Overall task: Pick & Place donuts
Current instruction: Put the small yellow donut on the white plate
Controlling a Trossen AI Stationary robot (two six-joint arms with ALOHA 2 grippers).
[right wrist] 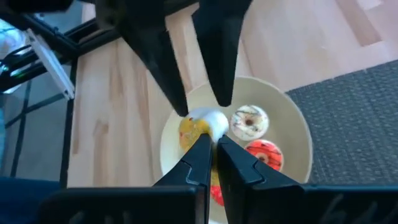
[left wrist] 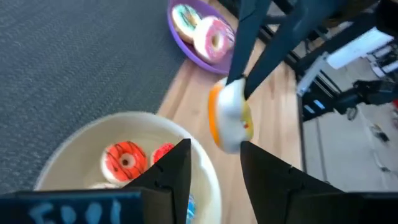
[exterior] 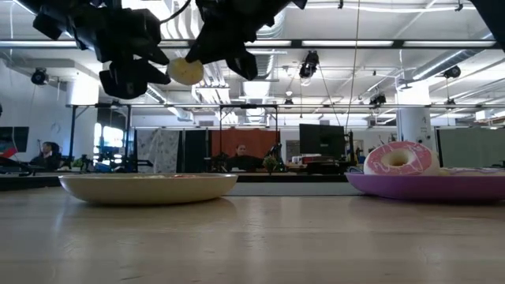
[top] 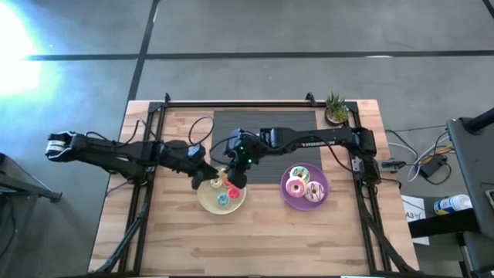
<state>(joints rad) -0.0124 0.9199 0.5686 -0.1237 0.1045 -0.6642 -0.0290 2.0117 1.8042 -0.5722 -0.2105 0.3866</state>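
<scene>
A donut with white icing and an orange-yellow body (exterior: 187, 71) hangs in the air over the round cream plate (top: 210, 202), held by my right gripper (right wrist: 212, 140). My left gripper (left wrist: 214, 152) is open right beside it; its two fingers (right wrist: 177, 93) point at the donut from the other side. Several small donuts lie flat in the cream plate: a red-orange one (left wrist: 124, 158), a red one (left wrist: 163, 152), a white and brown one (right wrist: 249, 121) and a blue one (top: 223, 200). Three larger donuts, one pink (left wrist: 212, 38), one white and green and one white (left wrist: 185, 18) with stripes, lie on the purple plate (top: 305, 202). My right gripper pinches the white-iced donut by its rim (right wrist: 208, 122) between the tips of its two fingers (right wrist: 198, 152), reaching in from the table's right side and slanting down. The donut is lifted clear above the cream plate and stands on edge (left wrist: 229, 118). My left gripper: whether its open fingertips touch the donut, I cannot tell.
A dark grey mat (top: 262, 127) lies across the far half of the wooden table. A small potted plant (top: 336, 110) stands at the far right corner. Bare wood (top: 255, 243) stretches along the near edge. People sit in the room behind the table (exterior: 241, 154).
</scene>
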